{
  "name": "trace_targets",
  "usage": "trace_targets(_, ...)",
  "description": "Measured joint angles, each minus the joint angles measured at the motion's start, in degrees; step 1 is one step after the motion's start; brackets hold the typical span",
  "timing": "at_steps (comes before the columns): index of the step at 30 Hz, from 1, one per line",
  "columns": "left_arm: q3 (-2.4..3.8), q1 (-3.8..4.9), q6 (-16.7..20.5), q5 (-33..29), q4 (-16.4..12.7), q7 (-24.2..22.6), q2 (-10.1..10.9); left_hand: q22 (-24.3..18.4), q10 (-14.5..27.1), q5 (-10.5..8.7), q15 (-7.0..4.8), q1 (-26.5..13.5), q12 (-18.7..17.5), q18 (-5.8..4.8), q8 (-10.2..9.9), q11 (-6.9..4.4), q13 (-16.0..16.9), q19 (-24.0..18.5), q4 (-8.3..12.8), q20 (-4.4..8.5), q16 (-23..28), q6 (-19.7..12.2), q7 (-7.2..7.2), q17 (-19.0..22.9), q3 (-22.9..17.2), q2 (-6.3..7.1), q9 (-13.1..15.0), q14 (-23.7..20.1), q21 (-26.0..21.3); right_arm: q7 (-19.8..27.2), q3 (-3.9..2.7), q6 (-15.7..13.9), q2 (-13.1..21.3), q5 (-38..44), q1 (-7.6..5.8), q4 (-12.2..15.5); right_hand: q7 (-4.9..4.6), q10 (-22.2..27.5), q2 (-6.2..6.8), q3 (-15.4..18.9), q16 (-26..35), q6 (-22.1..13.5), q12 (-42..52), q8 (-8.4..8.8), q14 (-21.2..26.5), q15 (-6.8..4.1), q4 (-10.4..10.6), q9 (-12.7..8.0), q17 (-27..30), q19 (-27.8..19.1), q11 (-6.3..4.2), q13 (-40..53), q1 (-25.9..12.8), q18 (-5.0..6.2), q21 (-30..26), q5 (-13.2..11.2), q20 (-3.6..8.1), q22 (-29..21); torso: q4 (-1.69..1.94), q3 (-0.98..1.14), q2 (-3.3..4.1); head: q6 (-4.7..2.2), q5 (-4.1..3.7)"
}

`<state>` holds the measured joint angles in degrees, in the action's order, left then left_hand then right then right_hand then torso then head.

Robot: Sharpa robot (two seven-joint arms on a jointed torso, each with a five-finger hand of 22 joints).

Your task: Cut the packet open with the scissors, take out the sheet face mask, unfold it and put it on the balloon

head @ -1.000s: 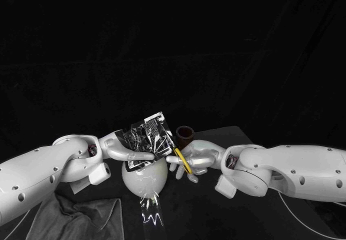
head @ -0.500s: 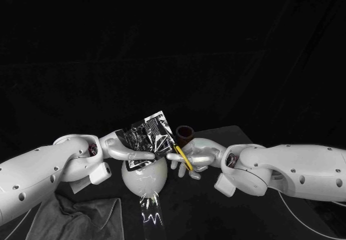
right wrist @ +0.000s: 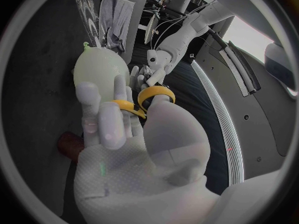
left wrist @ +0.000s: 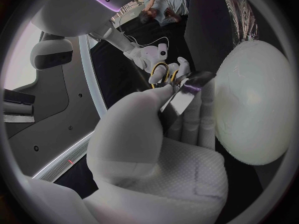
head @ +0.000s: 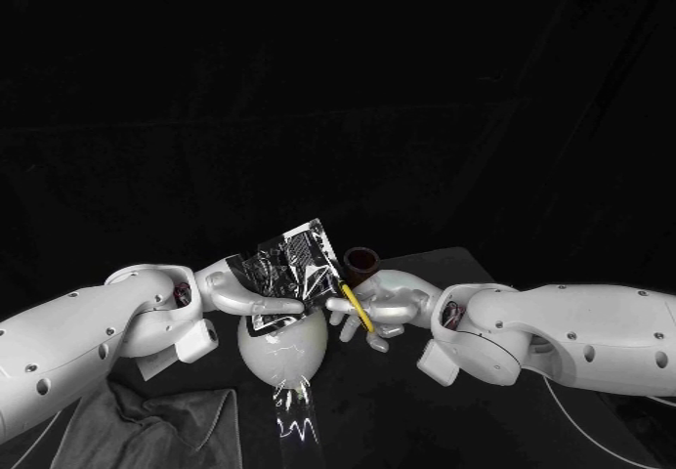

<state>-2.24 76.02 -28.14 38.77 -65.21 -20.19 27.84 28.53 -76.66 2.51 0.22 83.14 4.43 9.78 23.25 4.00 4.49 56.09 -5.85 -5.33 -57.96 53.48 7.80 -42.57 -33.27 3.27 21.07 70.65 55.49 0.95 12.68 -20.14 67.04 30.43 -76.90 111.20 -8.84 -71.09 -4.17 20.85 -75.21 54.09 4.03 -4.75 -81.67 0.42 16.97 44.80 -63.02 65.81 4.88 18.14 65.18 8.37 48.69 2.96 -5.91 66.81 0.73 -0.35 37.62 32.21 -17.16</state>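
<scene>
My left hand [head: 248, 294] pinches the silver and black packet [head: 292, 260] and holds it upright above the white balloon [head: 286, 347]. My right hand [head: 383, 304] grips the yellow-handled scissors [head: 354, 309] just right of the packet, blades pointing up towards its edge. In the left wrist view the packet [left wrist: 185, 92] sits between my fingers [left wrist: 149, 114] beside the balloon [left wrist: 252, 104]. The right wrist view has the yellow handles [right wrist: 147, 99] around my fingers [right wrist: 102, 119], with the balloon [right wrist: 99, 67] beyond.
A brown cylinder [head: 362, 260] stands behind the right hand. A grey cloth [head: 158, 420] lies at the front left. Crinkled clear film [head: 296, 418] lies in front of the balloon's knot.
The packet has stayed still in the left hand. The right hand with the scissors has shifted slightly at the same height.
</scene>
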Motion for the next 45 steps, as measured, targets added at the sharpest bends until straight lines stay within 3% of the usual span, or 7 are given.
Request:
trace_targets(2, -0.01, -0.02, -0.02, 0.06, -0.09, 0.05, -0.03, 0.0, 0.0, 0.0, 0.0, 0.0, 0.0, -0.01, 0.0, 0.0, 0.0, 0.0, 0.0, 0.0, 0.0, 0.0, 0.0, -0.01, 0.0, 0.0, 0.0, 0.0, 0.0, 0.29, -0.02, -0.39, -0.09, -0.03, -0.02, -0.03, -1.08, 2.46, 2.27, -2.38, 0.04, -1.61, -0.27, 0.69, 0.32, 0.85, 0.12, -0.65, 0.23, -0.58, 0.97, -1.24, -0.96, -0.01, 0.0, 0.0, -0.58, -0.03, 0.0, 0.0, 0.0, -0.09, -0.01)
trace_targets(6, -0.01, -0.02, -0.04, 0.12, -0.15, 0.15, -0.05, 0.0, 0.0, -0.01, -0.01, -0.08, 0.0, -0.04, -0.01, 0.0, 0.01, 0.0, 0.0, 0.0, 0.0, -0.01, -0.01, 0.0, 0.0, 0.08, 0.0, -0.01, -0.01, 0.81, -0.02, -1.13, -0.17, -0.19, -0.02, -0.09, -1.63, 3.64, 5.26, -6.7, -0.36, -2.16, -0.28, 0.7, 0.68, 1.26, 0.16, -1.44, 0.27, -0.65, 1.68, -2.9, -2.63, -0.02, 0.0, 0.0, -1.52, 0.15, 0.0, 0.0, 0.0, -0.31, -0.1)
trace_targets(29, 0.05, 0.02, -0.04, 0.25, -0.22, 0.24, -0.01, 0.04, 0.01, -0.18, 0.02, 0.1, 0.0, -0.13, -0.25, 0.01, 0.0, 0.0, 0.0, -0.01, 0.01, 0.02, 0.02, -0.04, 0.0, -0.1, 0.0, -0.01, -0.02, 1.91, -0.19, -2.27, -0.58, -1.19, 0.02, -0.26, -1.53, 3.24, 5.73, -8.9, -1.02, -2.07, -0.06, 0.64, 0.7, 1.25, -0.16, -1.94, -0.13, -0.61, 1.35, -4.01, -3.11, -0.08, 0.75, 0.01, -1.91, 0.72, -0.01, 0.02, 0.0, -0.89, -0.27)
trace_targets(34, 0.07, 0.04, -0.03, 0.4, -0.28, 0.24, 0.01, 0.03, 0.01, 0.02, 0.03, 0.1, 0.0, -0.17, -0.04, 0.01, 0.0, 0.0, 0.0, -0.01, 0.02, 0.1, 0.1, -0.02, 0.0, -0.1, 0.0, -0.01, -0.02, 2.4, -0.38, -2.89, -0.89, -2.07, 0.03, -0.34, 0.2, -2.14, 2.81, -9.09, -3.59, 1.66, 2.51, -1.29, -1.11, 0.08, -0.35, -1.85, -3.67, 2.12, -0.28, -3.54, -0.51, -0.42, 5.13, 0.01, -1.08, 3.04, -0.01, 0.04, 0.0, -0.83, -0.36)
trace_targets(38, 0.08, 0.05, -0.03, 0.5, -0.3, 0.24, 0.01, 0.07, 0.01, 0.02, 0.03, 0.11, 0.0, -0.5, -0.02, 0.01, 0.0, 0.0, 0.16, -0.01, -0.21, 0.11, 0.1, -0.03, 0.17, -0.1, 0.0, -0.01, -0.02, 3.05, -0.5, -3.65, -1.02, -2.88, 0.04, -0.45, 3.1, -8.91, -0.36, -9.5, -6.6, 7.42, 6.21, -4.5, -2.29, -1.8, -0.76, -0.41, -9.02, 5.08, -2.32, -1.47, 2.75, -0.47, 9.65, 0.01, 0.48, 5.44, 0.0, 0.04, 0.0, -0.79, -0.38)
trace_targets(41, 0.11, 0.07, -0.02, 0.53, -0.31, 0.21, 0.0, 0.14, 0.01, 0.02, 0.04, 0.11, 0.0, -0.52, -0.02, 0.01, 0.0, 0.0, 0.16, -0.01, -0.21, 0.1, 0.1, -0.12, 0.17, -0.11, 0.0, -0.01, -0.03, 3.56, -0.53, -4.15, -1.03, -3.34, 0.06, -0.47, 4.63, -9.8, -0.65, -9.31, -7.73, 9.66, 8.65, -6.28, -2.26, -3.33, -0.6, 1.11, -11.23, 6.75, -2.33, 0.52, 4.68, -0.88, 11.95, 0.02, 2.16, 6.73, -0.01, 0.02, 0.0, -0.83, -0.43)
trace_targets(45, 0.14, 0.1, 0.0, 0.54, -0.31, 0.16, 0.0, 0.14, 0.01, 0.02, 0.04, 0.12, 0.0, -0.53, -0.02, 0.01, 0.01, 0.0, 0.16, -0.01, -0.21, 0.1, 0.1, -0.13, 0.17, -0.11, 0.0, -0.01, -0.03, 4.02, -0.56, -4.59, -1.03, -3.71, 0.09, -0.51, 4.89, -9.64, -0.71, -7.63, -7.83, 9.91, 10.94, -8.02, -2.09, -4.16, -0.37, 3.19, -11.4, 7.43, -2.67, 3.22, 5.49, -1.04, 12.86, 0.02, 3.43, 7.57, 0.01, 0.02, 0.01, -0.87, -0.46)
